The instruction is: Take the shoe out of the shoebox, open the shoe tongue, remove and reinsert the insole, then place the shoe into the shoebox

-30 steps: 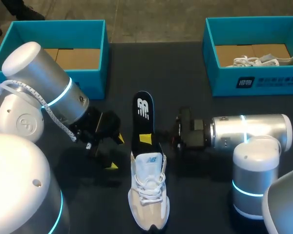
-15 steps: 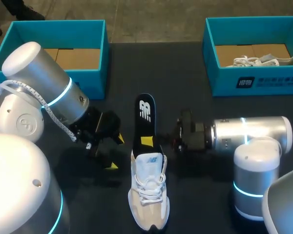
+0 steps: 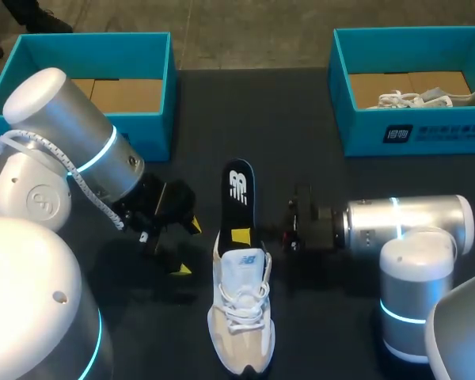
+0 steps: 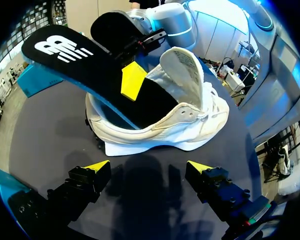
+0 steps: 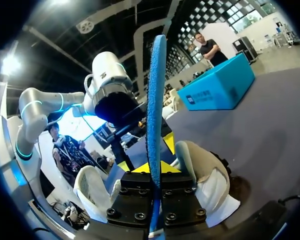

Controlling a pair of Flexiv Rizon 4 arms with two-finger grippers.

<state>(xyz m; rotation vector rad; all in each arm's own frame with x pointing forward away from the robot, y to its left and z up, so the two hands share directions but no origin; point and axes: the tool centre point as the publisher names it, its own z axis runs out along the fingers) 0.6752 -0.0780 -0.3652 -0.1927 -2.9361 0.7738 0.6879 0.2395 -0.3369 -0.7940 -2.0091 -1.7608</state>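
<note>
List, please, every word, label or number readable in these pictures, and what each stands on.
Black foam insole: white striped emblem only, no readable words.
Right teal cardboard shoebox: dark label with white characters, too blurred to read.
White mesh sneaker tongue: tiny mark, too small to read.

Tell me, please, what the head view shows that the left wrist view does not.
Only the head view shows a second shoe lying in the right shoebox. Only the left wrist view shows the side of the white shoe, with its tongue standing up. Both show that shoe, the insole sticking out of it, the right gripper shut on the insole, and the open left gripper.
</note>
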